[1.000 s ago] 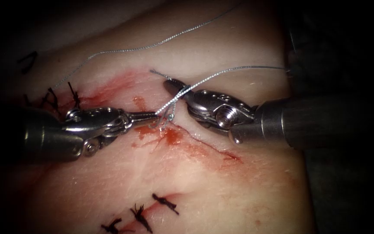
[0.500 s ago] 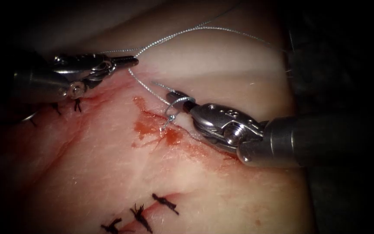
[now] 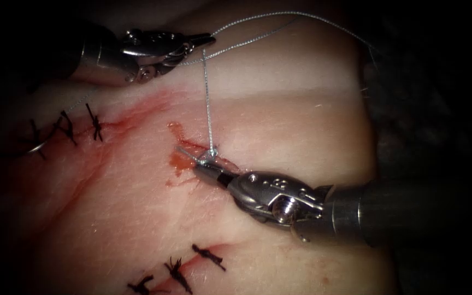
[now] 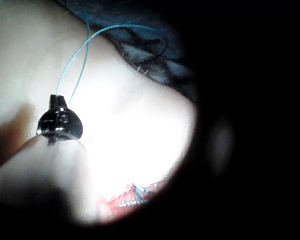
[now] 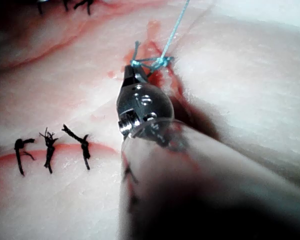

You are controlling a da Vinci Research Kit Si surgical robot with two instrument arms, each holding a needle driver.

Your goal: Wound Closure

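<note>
Thread [image 3: 207,98] runs taut from a knot [image 3: 210,157] at the cut [image 3: 230,164] up to the left tool [image 3: 206,39]. Nearest, black stitches [image 3: 178,270] sit low on the tissue [image 3: 301,120]. Right tool [image 3: 200,167], jaws closed on the short thread end beside the knot. Bare tissue lies between the tools. Far back, left tool jaws closed on thread. Curved needle at far left, no writing seen

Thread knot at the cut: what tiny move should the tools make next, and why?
Probably a gentle pull apart, to snug the knot onto the cut. The left end effector grips the thread, stretched straight down to the knot; the right end effector grips the short end beside it.
</note>
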